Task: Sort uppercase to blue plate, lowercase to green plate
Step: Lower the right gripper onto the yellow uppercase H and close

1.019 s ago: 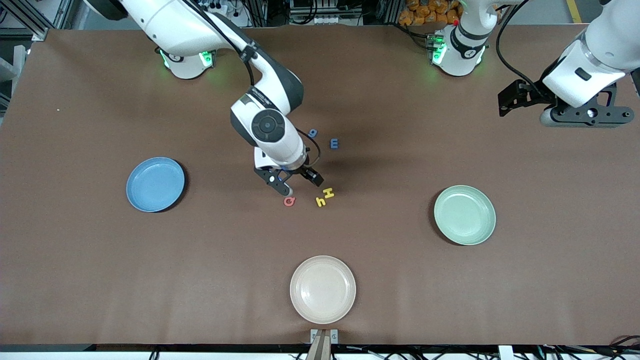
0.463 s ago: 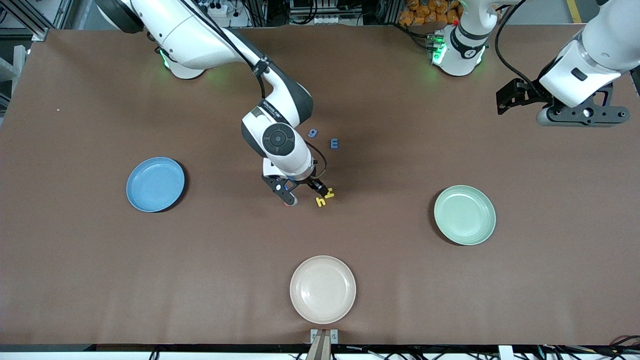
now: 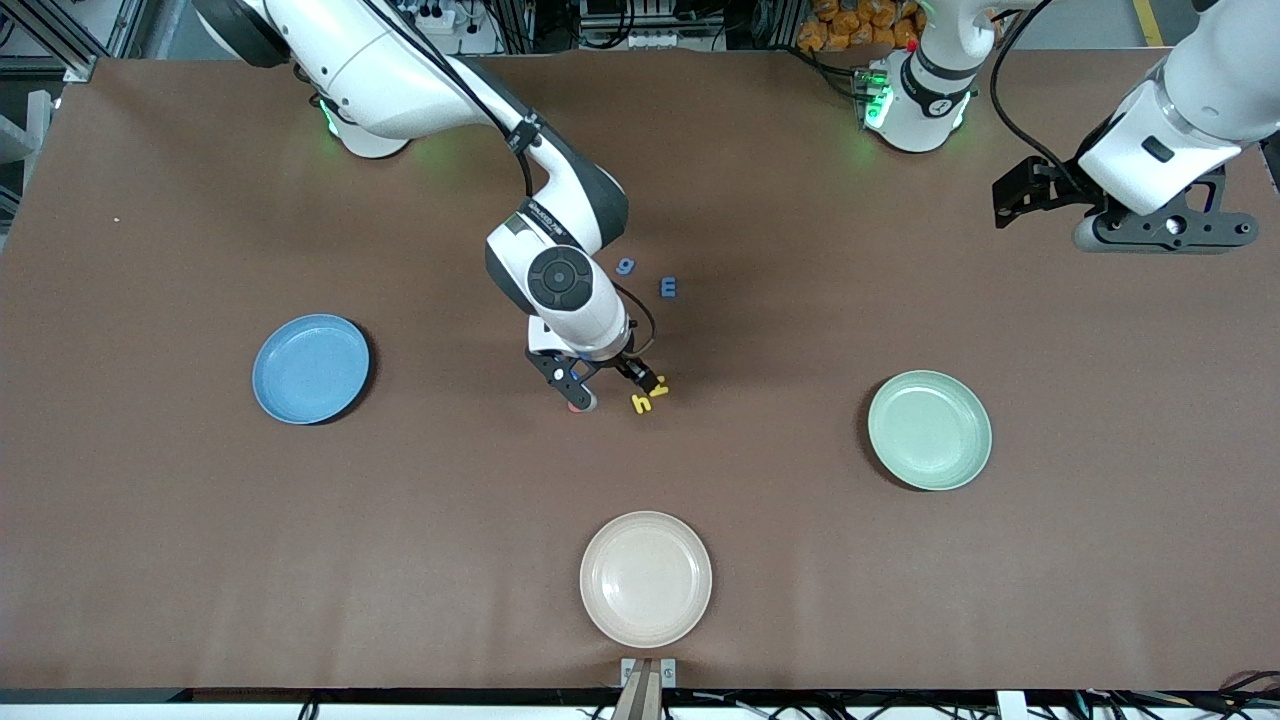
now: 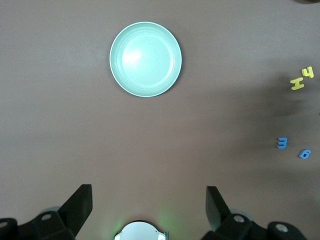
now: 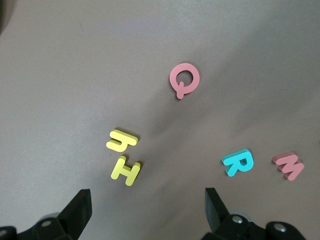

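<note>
A: Right wrist view shows the right gripper with fingers spread and empty, low over the foam letters: yellow H, yellow h, red Q, teal R, red m.

B: And the left gripper?

A: Spread too, holding nothing, waiting over bare table near the glossy round green plate.

B: Progress?

A: None, I judge; the blue plate and the green one hold no letters.

Shifted toward the front camera and lower over the letter cluster: right gripper, fingers spread, now covering most of the red Q and part of the yellow H; left gripper drawn slightly toward its base
</note>
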Robot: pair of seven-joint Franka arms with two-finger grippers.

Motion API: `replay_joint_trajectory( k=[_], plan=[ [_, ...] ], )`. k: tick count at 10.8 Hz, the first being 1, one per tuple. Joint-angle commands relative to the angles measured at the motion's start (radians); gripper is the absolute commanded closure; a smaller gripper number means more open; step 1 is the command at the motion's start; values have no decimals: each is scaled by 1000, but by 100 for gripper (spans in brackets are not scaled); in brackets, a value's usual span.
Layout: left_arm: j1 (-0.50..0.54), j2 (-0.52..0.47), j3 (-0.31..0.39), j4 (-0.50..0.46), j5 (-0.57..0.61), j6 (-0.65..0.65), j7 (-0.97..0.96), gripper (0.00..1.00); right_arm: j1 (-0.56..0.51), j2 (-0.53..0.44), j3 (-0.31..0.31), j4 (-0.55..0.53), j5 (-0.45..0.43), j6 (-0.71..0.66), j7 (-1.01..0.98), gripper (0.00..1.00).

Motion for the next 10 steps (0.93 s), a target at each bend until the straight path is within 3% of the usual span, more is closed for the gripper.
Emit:
replay_joint_trajectory(
  k=[1,5,7,8,10],
  plan=[
    [5,-5,-8,-2,-10,-12,-20,0,52,84,-49,118,13,-14,28,0],
    [5,-5,-8,-2,-10,-12,-20,0,75,174,-59,214,14,-14,91,0],
    [10,-5,-8,-2,-11,-12,-18,0,80,190,-64,219,14,-9,112,0],
    [10,-7,-8,-2,-10,-14,-18,0,92,203,-64,219,14,18,131,8],
    [11,-4,-8,-2,-10,-12,-18,0,116,213,-76,218,13,41,171,6]
  ],
)
